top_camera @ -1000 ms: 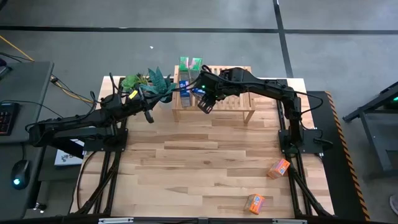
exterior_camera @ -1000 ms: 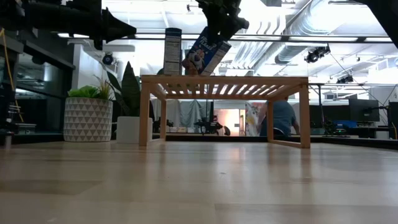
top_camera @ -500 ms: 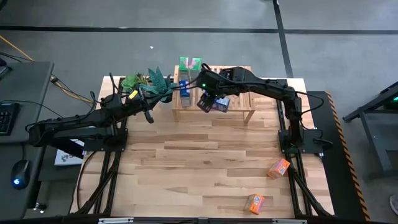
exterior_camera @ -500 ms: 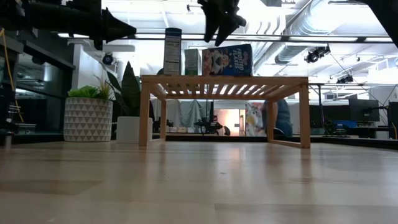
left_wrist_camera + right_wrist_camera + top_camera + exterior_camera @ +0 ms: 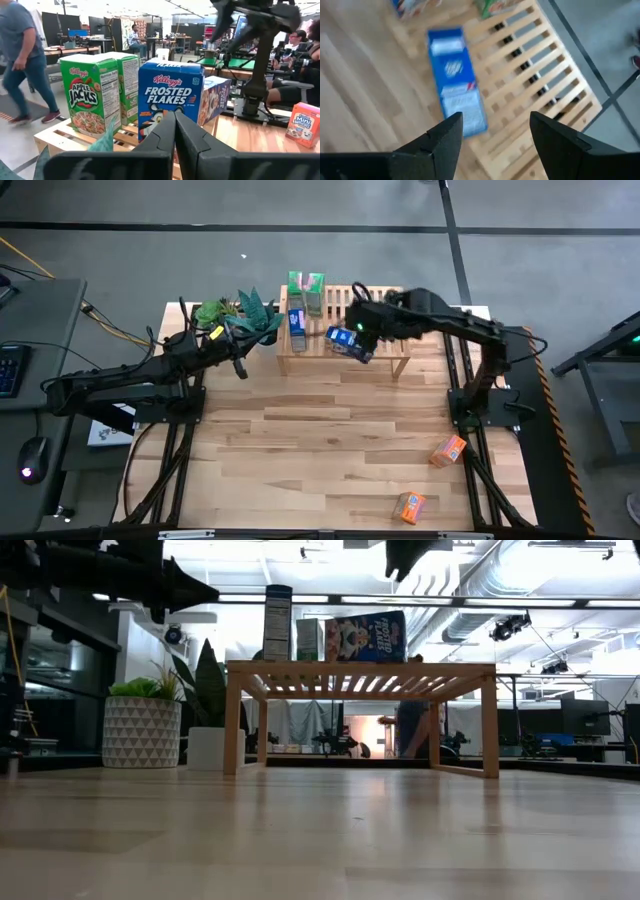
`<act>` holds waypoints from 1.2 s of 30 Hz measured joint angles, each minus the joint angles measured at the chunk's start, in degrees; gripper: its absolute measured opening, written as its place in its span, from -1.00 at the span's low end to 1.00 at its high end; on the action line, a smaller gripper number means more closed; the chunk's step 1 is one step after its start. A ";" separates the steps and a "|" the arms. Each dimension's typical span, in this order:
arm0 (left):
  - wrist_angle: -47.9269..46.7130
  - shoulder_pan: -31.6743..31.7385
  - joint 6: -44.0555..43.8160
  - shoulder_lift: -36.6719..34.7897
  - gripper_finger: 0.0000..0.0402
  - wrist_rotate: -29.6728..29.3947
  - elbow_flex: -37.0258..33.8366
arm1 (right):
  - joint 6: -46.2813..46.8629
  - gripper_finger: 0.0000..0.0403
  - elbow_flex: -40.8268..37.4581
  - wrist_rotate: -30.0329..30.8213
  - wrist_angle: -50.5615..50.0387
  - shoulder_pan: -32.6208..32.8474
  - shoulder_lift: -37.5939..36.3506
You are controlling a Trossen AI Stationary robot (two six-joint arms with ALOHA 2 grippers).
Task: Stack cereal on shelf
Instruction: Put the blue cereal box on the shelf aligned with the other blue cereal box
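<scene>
My right hand (image 5: 362,340) hangs above the low slatted natural-wood shelf (image 5: 385,302), fingers spread apart with nothing between them; in the right wrist view both dark fingertips (image 5: 451,131) frame open air, and the small blue cardboard cereal box lying on its side (image 5: 456,80) sits below them, clear of both. That box (image 5: 349,343) rests near the shelf's front edge, seemingly set flat rather than upright, and from the level view it shows its long face (image 5: 365,636) squarely on the slats, so I judge it stable as it lies. Beside it, toward the shelf's left end, the upright blue cereal box (image 5: 297,324) stands with the two green cereal boxes (image 5: 306,292) just behind it, packed close to leave the rest of the slats free. My left hand (image 5: 241,366) waits off the shelf's left end with its fingers pressed together, empty, pointed at those boxes; it sits near the potted green plants (image 5: 240,312) and well out of the right arm's path. The two small orange cereal boxes (image 5: 448,450) (image 5: 411,505) lie on the wood-plank bench (image 5: 300,450) near the right front corner, well apart from the shelf. By my reckoning four of six are up, and the open right hand is free for the orange pair.
</scene>
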 joint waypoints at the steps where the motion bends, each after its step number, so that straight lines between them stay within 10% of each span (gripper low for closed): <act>1: -0.04 0.01 0.00 0.00 -1.00 0.06 -0.01 | 0.49 0.12 -2.42 0.68 0.12 1.14 -1.63; 9: -0.10 0.01 0.00 -0.01 -1.00 0.52 0.00 | 13.24 0.12 -33.68 7.02 7.00 9.64 -22.79; 20: 0.98 0.01 -0.46 -0.01 -1.00 0.66 0.00 | 9.42 0.12 -64.77 15.17 44.43 16.94 -50.14; 28: 0.95 0.01 -0.46 -0.01 -1.00 0.66 0.00 | 4.95 0.19 -75.93 11.30 59.80 14.19 -56.09; 36: 0.96 0.00 -0.44 -0.01 -1.00 0.63 0.00 | 3.18 0.78 -77.50 6.81 62.31 10.36 -53.03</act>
